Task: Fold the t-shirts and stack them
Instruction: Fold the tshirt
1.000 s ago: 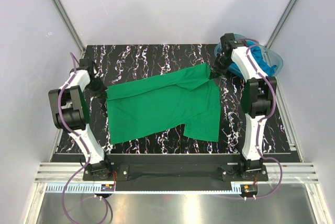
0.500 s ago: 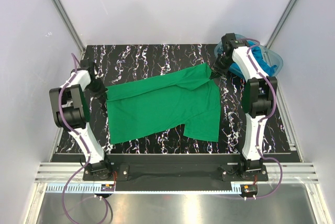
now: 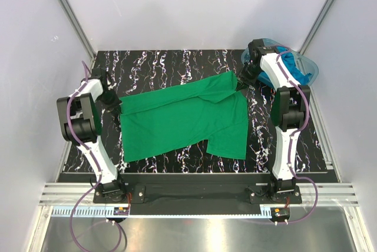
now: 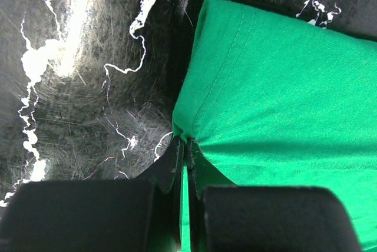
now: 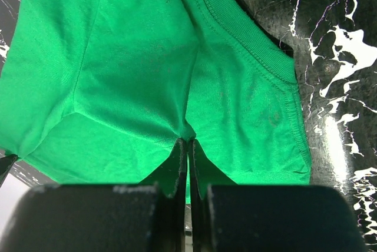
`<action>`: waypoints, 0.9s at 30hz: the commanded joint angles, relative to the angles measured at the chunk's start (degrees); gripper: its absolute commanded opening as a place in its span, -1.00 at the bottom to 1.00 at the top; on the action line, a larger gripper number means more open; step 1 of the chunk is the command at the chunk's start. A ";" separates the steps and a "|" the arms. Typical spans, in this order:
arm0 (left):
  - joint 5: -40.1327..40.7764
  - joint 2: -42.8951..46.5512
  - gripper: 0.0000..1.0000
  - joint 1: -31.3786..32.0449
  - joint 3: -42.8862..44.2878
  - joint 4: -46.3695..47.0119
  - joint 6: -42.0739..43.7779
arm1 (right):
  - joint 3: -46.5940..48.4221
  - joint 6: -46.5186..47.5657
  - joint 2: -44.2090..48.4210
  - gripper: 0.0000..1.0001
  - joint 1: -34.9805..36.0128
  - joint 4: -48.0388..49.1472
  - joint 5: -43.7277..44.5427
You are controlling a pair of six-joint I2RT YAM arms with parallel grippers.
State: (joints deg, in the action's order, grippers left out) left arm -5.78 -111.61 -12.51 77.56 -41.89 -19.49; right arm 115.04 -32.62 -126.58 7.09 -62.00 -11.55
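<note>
A bright green t-shirt (image 3: pixel 182 119) lies spread over the middle of the black marbled table, stretched between both arms. My left gripper (image 3: pixel 116 106) is shut on its left edge; the wrist view shows the hem (image 4: pixel 194 116) bunched between the closed jaws of the left gripper (image 4: pixel 187 141). At the far right corner of the shirt my right gripper (image 3: pixel 240 83) is shut on a pinch of green cloth (image 5: pixel 147 75), its jaws pressed together at the right gripper (image 5: pixel 188 141) tip. Turquoise-blue t-shirts (image 3: pixel 293 66) sit bundled in the tub behind the right arm.
A clear blue-tinted plastic tub (image 3: pixel 311 70) stands at the table's back right corner. The black marbled table (image 3: pixel 171 63) is bounded by white walls and metal rails; its front edge (image 3: pixel 194 175) lies between the two arm bases.
The left gripper has lowered slightly with the shirt's left edge. The right arm and the rest of the shirt look unchanged.
</note>
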 commanded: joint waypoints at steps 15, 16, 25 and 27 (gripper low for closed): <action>2.17 3.15 -1.00 -0.58 0.75 1.46 0.15 | 3.00 1.86 0.20 -1.00 -0.68 -1.11 2.06; 2.09 2.98 -1.00 -0.58 0.58 1.63 0.32 | 2.47 1.77 0.46 -1.00 -0.59 -0.59 1.97; 2.44 0.70 -1.00 -0.58 1.01 1.63 -0.03 | 1.32 1.86 -1.38 -1.00 -0.59 0.56 1.35; 2.26 0.87 -1.00 -0.58 0.84 1.81 -0.11 | 1.41 1.86 -1.56 -1.00 -0.59 0.56 1.62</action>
State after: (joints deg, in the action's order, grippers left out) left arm -5.15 -111.59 -12.51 77.56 -41.87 -19.51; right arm 115.90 -31.70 -127.09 6.96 -62.17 -11.03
